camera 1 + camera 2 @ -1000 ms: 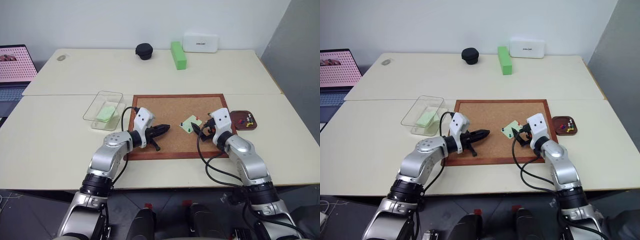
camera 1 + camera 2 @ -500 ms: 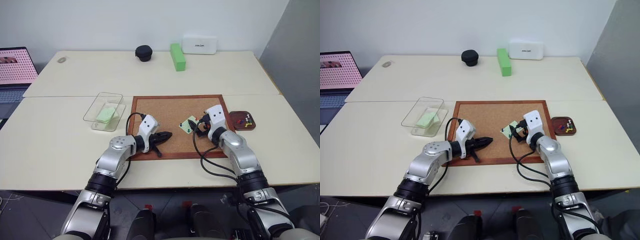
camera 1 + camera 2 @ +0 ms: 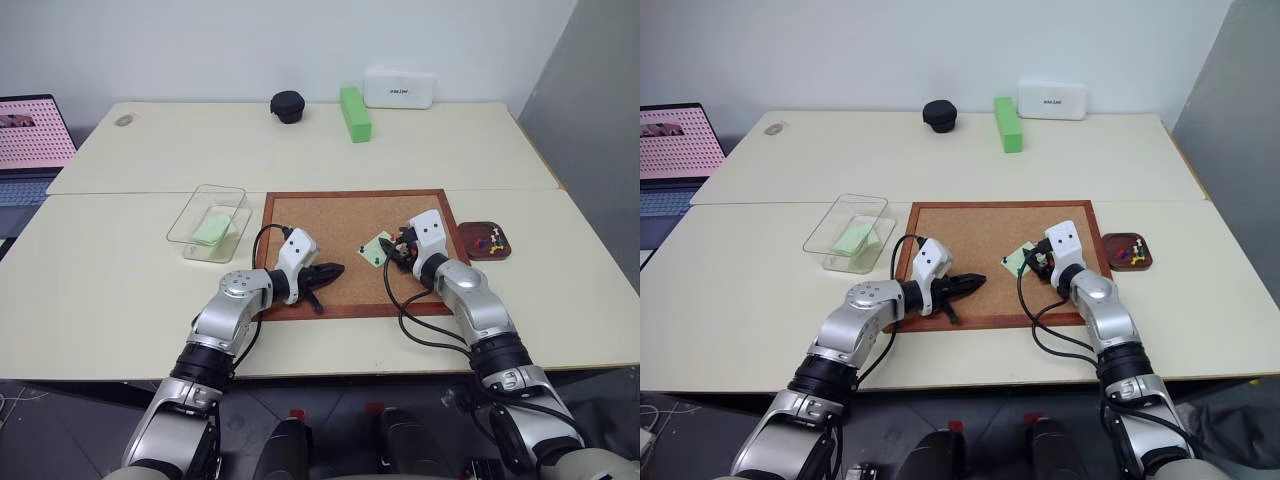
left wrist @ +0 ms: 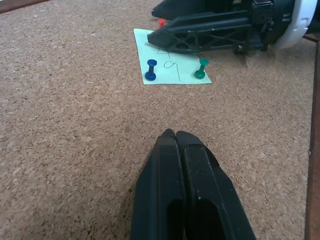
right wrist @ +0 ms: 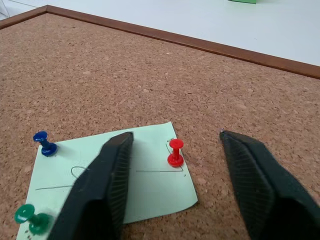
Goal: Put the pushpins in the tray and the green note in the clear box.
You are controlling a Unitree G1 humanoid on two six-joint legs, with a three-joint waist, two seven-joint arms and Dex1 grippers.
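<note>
I see the small pale-green square paper note (image 5: pixel 112 192) lying flat on the wood-framed corkboard (image 3: pixel 330 222), a little right of its middle, held by three tiny plastic-headed pushpins: a red pin (image 5: pixel 175 152), a dark green pin (image 5: pixel 30 216) and a blue pin (image 5: pixel 45 144), each at a corner of the slip. My right gripper (image 5: pixel 172 165) sits low over the note with its two black fingers spread; the red pin stands between them, touched by neither that I can see. One right finger (image 5: pixel 100 190) hangs over the note itself, the other over bare cork beside it. My left gripper (image 4: pixel 176 136) is over bare cork near the board's front edge, well apart from the note, its fingers pressed together and holding nothing. The small dark reddish-brown tray (image 3: pixel 487 241) sits on the table just off the board's right edge with several coloured pins in it. The transparent plastic rectangular box (image 3: pixel 208 222) rests off the board's left edge and holds a pale-green slip.
</note>
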